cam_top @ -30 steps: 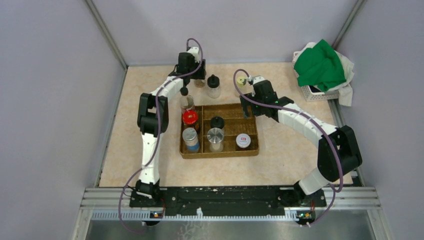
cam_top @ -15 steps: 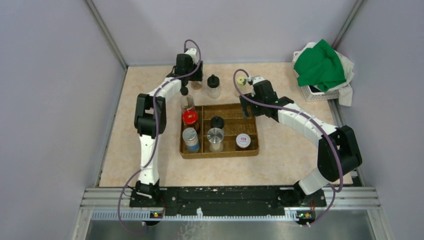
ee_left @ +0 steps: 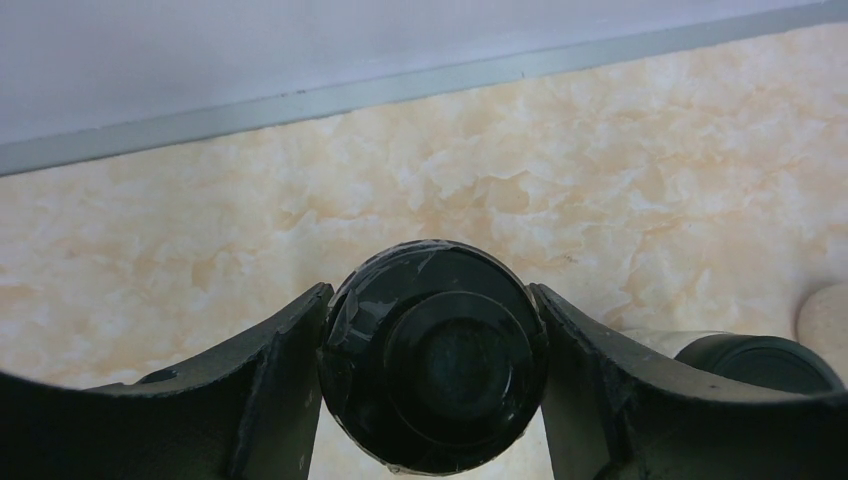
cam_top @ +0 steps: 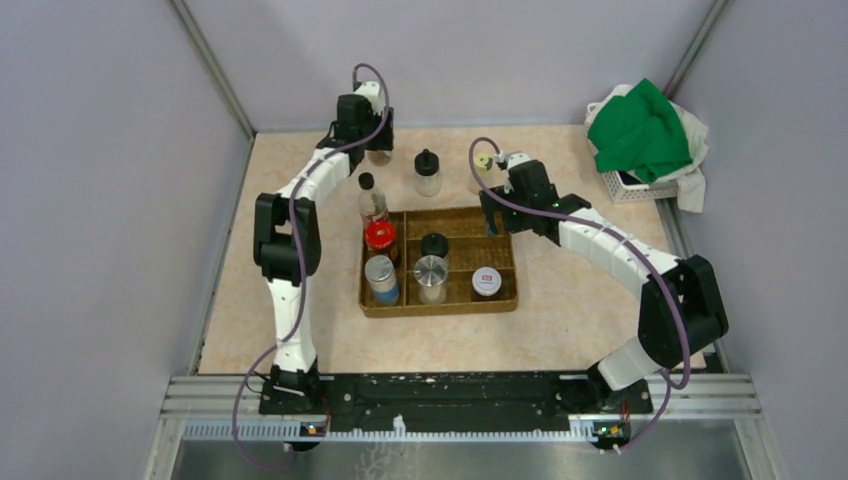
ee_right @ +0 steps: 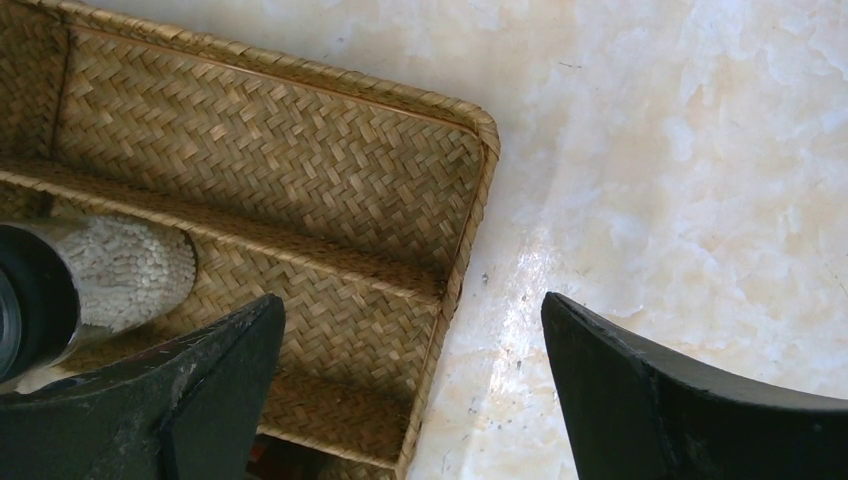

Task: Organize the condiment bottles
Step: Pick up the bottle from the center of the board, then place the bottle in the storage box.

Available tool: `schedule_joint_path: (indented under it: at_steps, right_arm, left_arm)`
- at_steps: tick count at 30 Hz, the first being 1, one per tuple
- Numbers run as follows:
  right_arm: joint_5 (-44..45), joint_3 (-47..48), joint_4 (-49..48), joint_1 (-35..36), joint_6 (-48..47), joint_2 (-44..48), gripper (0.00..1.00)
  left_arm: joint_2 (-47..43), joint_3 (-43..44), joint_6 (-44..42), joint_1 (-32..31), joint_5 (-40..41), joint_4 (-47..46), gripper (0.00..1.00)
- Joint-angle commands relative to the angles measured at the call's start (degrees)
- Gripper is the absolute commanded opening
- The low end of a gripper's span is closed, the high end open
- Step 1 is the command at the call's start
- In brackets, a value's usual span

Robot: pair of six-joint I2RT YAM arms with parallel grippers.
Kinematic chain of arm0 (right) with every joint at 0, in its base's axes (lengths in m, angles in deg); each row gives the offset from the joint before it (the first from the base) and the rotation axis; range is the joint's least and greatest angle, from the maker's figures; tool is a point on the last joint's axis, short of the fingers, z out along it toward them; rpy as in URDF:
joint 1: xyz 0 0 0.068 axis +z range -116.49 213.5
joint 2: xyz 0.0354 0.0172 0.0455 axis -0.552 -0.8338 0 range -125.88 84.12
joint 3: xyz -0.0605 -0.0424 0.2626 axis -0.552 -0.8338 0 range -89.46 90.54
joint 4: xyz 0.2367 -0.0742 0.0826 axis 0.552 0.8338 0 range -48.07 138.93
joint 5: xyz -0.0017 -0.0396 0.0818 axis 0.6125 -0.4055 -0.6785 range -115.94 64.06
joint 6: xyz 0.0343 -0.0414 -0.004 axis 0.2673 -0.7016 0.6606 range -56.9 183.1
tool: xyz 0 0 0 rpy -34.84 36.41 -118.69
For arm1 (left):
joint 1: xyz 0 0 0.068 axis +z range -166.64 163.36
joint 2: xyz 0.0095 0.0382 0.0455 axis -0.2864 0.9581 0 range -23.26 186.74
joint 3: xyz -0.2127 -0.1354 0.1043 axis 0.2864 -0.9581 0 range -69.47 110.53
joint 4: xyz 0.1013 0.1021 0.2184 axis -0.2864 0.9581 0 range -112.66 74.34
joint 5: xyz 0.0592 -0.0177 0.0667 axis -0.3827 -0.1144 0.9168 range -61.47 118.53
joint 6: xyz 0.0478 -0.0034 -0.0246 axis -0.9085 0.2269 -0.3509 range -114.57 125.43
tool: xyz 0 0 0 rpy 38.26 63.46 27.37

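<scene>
At the far side of the table (cam_top: 560, 300), seen from overhead, the left arm reached long toward the back wall with its elbow raised. The left claw (cam_top: 372, 148) pointed more forward than down, gripping a black-lidded jar (cam_top: 380, 158). The right arm bent inward, and the right claw (cam_top: 493, 210) hung above the far-right corner of the woven tray (cam_top: 440, 305).

Nine bottles could be counted. One sat in the left claw, and a black-capped jar (cam_top: 427, 172) stood just to that claw's right. A yellow-green-lidded jar (cam_top: 483, 163) stood just behind the right wrist. A tall bottle (cam_top: 372, 200) stood at the tray's far-left corner — inside or outside it, I could not tell. Five stood in the tray, to the right claw's near left:
- a red-lidded jar (cam_top: 380, 237)
- a blue-labelled jar (cam_top: 380, 276)
- a black-topped jar (cam_top: 434, 245)
- a silver shaker (cam_top: 431, 275)
- a white-lidded jar (cam_top: 486, 282)

From the left wrist, both fingers (ee_left: 270, 380) pressed the sides of the black lid, gripping it. The black-capped jar's lid showed at the claw's right.

From the right wrist, the fingers (ee_right: 650, 400) stood wide apart with nothing between them — only tray corner and table beneath. The black-topped jar, filled with white grains, lay to the claw's left.
</scene>
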Motion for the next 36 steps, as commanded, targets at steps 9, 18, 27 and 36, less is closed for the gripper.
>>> schedule_joint_path:
  at_steps: [9, 18, 27, 36]
  right_arm:
    - [-0.59, -1.66, 0.35, -0.38, 1.28, 7.17, 0.98]
    - [0.03, -1.5, 3.24, -0.35, 1.43, 12.05, 0.98]
    - [-0.13, -2.83, 5.59, -0.34, 3.17, 17.51, 0.98]
    - [0.18, -3.11, 7.75, -0.34, 3.79, 20.85, 0.98]
  left_arm:
    - [-13.24, 0.51, -1.29, 0.17, 0.85, 0.61, 0.59]
    - [-22.13, 0.67, 0.75, -0.07, -2.42, 6.6, 0.56]
    - [-26.68, 3.36, -0.53, -2.3, -9.78, 13.58, 0.56]
    - [-27.73, 3.93, -2.04, -9.8, -9.89, 18.14, 0.56]
